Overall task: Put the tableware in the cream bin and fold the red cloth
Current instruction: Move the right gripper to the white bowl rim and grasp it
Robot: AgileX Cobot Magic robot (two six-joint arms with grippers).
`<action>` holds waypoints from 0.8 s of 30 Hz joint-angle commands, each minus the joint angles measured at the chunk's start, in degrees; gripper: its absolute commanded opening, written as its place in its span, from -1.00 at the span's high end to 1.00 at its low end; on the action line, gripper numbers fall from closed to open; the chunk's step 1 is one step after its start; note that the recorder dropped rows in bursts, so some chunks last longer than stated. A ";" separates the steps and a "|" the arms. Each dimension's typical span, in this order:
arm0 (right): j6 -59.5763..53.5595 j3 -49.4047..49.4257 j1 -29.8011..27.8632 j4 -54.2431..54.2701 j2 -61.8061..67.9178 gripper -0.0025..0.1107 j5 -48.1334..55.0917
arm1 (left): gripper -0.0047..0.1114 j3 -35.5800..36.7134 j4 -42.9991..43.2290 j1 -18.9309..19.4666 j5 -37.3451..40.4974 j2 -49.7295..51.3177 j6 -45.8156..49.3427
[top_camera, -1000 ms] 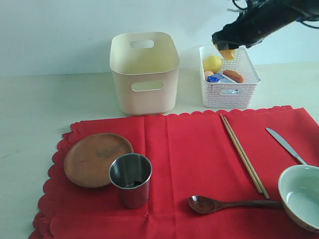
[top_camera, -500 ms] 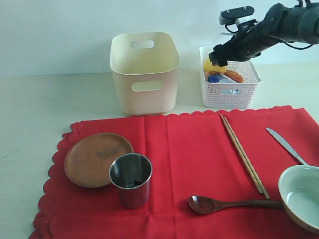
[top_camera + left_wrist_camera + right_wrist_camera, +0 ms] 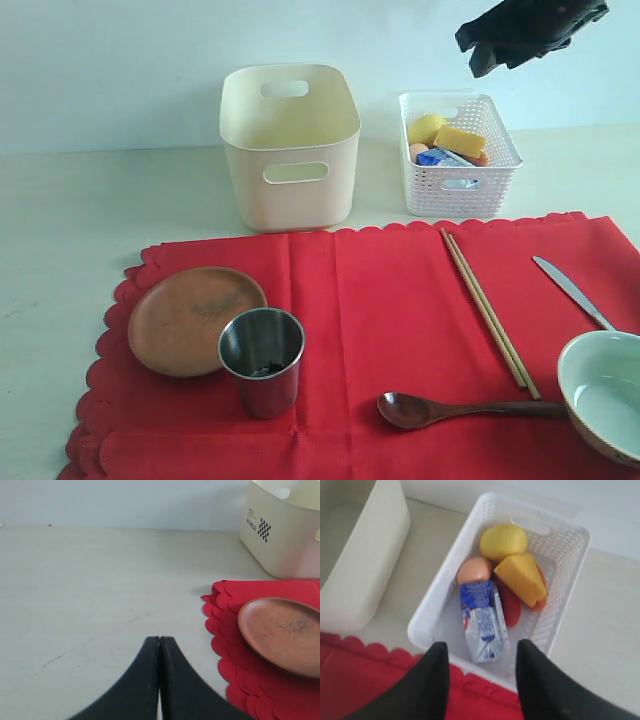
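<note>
The red cloth (image 3: pixel 370 330) lies flat with the tableware on it: a brown plate (image 3: pixel 190 318), a steel cup (image 3: pixel 262 360), a wooden spoon (image 3: pixel 450 409), chopsticks (image 3: pixel 488 310), a knife (image 3: pixel 572 291) and a bowl (image 3: pixel 608 392). The cream bin (image 3: pixel 290 140) stands behind the cloth. My right gripper (image 3: pixel 481 652) hangs open and empty high above the white basket (image 3: pixel 420 190); in the exterior view it (image 3: pixel 490 55) is at the top right. My left gripper (image 3: pixel 159 641) is shut on nothing over bare table, beside the cloth's edge (image 3: pixel 222 630) and the plate (image 3: pixel 282 632).
The white lattice basket (image 3: pixel 427 622) holds a lemon (image 3: pixel 503 541), a cheese wedge (image 3: pixel 522 577), an egg (image 3: pixel 474 570), a milk carton (image 3: pixel 482 620) and something red beneath them. Bare table (image 3: pixel 90 220) lies left of the cloth.
The cheese wedge my right gripper carried now lies in the white basket. That gripper has let go and risen up and to the right.
</note>
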 commanded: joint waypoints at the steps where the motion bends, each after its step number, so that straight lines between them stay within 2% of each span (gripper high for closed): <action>1: 2.63 2.54 -0.22 -3.25 -7.13 0.62 8.15 | 0.92 -0.25 -0.13 -0.38 -0.81 -0.32 -0.16; 6: 4.74 14.70 -0.22 -5.92 -18.02 0.86 5.44 | 0.92 -0.25 -0.13 -0.38 -0.81 -0.32 -0.16; 11: 5.02 29.06 -0.22 -6.58 -28.76 0.88 1.47 | 0.92 -0.25 -0.13 -0.38 -0.81 -0.32 -0.16; 16: 7.10 39.58 -0.22 -9.79 -36.20 0.87 4.74 | 0.92 -0.25 -0.13 -0.38 -0.81 -0.32 -0.16; 19: 7.60 44.21 -1.54 -9.79 -37.97 0.68 7.84 | 0.92 -0.25 -0.13 -0.38 -0.81 -0.32 -0.16; 24: 7.47 50.76 -4.52 -9.06 -38.13 0.07 9.35 | 0.92 -0.25 -0.13 -0.38 -0.81 -0.32 -0.16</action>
